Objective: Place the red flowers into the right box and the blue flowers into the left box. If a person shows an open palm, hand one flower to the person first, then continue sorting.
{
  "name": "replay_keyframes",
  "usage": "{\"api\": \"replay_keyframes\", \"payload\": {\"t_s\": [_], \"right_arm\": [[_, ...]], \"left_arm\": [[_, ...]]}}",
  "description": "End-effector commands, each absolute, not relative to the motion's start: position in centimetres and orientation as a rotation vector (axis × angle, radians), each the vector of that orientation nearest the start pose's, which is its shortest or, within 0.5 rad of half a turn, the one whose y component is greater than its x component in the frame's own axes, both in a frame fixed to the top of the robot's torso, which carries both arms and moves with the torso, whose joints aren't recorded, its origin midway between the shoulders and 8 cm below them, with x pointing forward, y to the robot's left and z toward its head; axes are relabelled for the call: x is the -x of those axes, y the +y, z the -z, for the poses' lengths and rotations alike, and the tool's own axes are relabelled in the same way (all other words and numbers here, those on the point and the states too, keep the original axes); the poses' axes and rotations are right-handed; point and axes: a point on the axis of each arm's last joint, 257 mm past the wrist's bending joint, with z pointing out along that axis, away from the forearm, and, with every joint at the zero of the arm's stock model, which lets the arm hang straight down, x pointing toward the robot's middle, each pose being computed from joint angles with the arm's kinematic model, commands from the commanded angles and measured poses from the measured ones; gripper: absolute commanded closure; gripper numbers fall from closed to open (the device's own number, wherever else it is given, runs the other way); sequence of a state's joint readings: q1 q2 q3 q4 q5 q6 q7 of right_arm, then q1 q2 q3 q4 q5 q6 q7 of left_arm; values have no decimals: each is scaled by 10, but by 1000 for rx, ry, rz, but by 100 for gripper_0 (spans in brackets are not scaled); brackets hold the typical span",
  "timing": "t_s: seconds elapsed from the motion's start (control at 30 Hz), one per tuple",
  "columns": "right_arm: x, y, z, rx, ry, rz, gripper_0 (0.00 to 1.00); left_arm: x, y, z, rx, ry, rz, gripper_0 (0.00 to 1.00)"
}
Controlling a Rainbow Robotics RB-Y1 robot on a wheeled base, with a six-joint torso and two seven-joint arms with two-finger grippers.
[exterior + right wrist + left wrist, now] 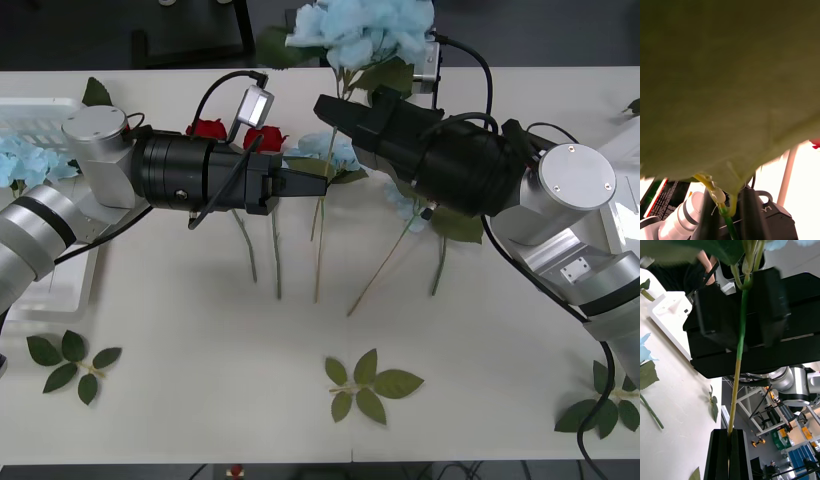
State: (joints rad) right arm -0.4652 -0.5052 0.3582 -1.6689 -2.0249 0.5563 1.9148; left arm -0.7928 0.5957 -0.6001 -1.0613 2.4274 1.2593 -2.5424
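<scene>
The bench point(200, 400) is plain white. The blue flowers point(365, 30) are pale sky-blue with green leaves and stems shading from green to yellowish; the red flowers point(265, 137) are deep red. The left box point(35, 118) is white (slotted in rows). Both claws are black, left claw point(310, 182) and right claw point(325, 108).

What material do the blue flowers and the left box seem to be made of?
The blue flowers look like fabric: matte, crinkled pale petals, with a smooth, plastic-looking green stem. The left box looks like white moulded plastic: a smooth, slightly glossy rim and slotted base.
</scene>
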Motion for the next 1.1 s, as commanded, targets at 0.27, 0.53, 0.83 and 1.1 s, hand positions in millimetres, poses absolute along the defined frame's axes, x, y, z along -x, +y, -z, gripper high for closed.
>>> {"api": "replay_keyframes", "payload": {"t_s": [0.27, 0.53, 0.83, 1.1], "right_arm": [[-479, -17, 2, 291, 1623, -1561, 31], [-462, -62, 9, 323, 1693, -1584, 23], [-456, -126, 50, 397, 1863, -1381, 19], [-486, -167, 102, 417, 1982, -1027, 20]], "left_arm": [[-437, -12, 87, -955, 1631, 1679, 100], [-437, -11, 88, -952, 1632, 1683, 100], [-436, -10, 88, -950, 1628, 1685, 100], [-437, -9, 88, -950, 1628, 1682, 100]]}}
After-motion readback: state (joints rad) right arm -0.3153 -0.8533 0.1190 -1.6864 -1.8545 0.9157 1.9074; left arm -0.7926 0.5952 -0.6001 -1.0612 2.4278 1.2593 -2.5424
